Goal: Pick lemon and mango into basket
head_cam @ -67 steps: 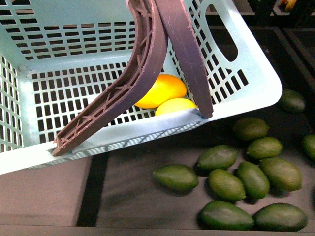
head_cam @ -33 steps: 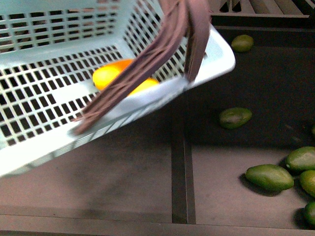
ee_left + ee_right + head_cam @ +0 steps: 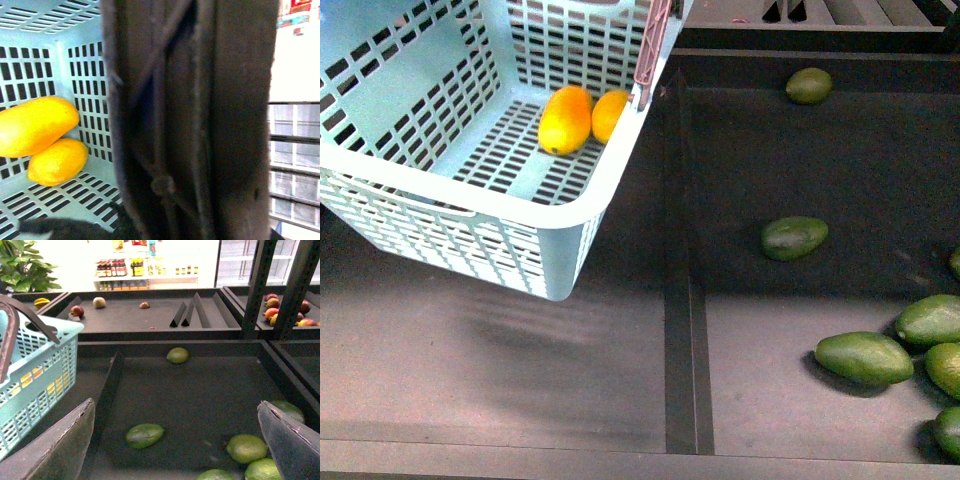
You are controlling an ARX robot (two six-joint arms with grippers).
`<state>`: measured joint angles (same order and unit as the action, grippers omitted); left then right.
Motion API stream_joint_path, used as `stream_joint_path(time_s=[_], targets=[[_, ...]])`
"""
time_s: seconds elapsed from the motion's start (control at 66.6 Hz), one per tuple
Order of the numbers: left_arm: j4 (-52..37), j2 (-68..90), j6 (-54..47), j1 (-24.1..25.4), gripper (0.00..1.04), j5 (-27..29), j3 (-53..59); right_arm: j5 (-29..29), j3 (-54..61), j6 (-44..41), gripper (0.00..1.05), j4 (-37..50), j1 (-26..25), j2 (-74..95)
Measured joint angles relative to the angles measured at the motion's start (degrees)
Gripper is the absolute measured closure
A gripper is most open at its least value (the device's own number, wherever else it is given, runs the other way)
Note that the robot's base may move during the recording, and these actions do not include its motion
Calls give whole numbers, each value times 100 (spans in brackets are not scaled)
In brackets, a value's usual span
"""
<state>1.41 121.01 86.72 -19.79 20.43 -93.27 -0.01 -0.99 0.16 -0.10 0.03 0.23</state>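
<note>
The front view looks steeply down on the dark display bins, with the basket [image 3: 470, 215] at their far left corner. The left wrist view sits pressed close against the brown handles [image 3: 190, 120], peering past them into the basket at the mango [image 3: 35, 125] and lemon [image 3: 57, 161], which the front view shares. The right wrist view faces level across the bins toward store shelves, sharing the green fruits [image 3: 144, 435] and basket.

The basket [image 3: 470, 215] sits tilted at the left of the counter [image 3: 520, 360], with the mango [image 3: 565, 120] and the lemon [image 3: 610, 113] lying side by side and touching on its floor, the lemon to the right. To the right of the basket, past a divider [image 3: 680, 300], avocados [image 3: 860, 357] lie scattered, one [image 3: 794, 238] apart nearer the basket and another [image 3: 808, 85] further back.
</note>
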Motion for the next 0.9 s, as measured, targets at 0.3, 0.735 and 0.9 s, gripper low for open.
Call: stream_joint_path(time_s=[0.3,0.735,0.9], targets=[[691,1067,579,175,91,105,-1078,0,0,0,9,0,0,0],[13,1082,824,411,49,-216,-199,0,0,0,9,0,0,0],[63,358,614,520,18,-13,597,0,0,0,9,0,0,0]])
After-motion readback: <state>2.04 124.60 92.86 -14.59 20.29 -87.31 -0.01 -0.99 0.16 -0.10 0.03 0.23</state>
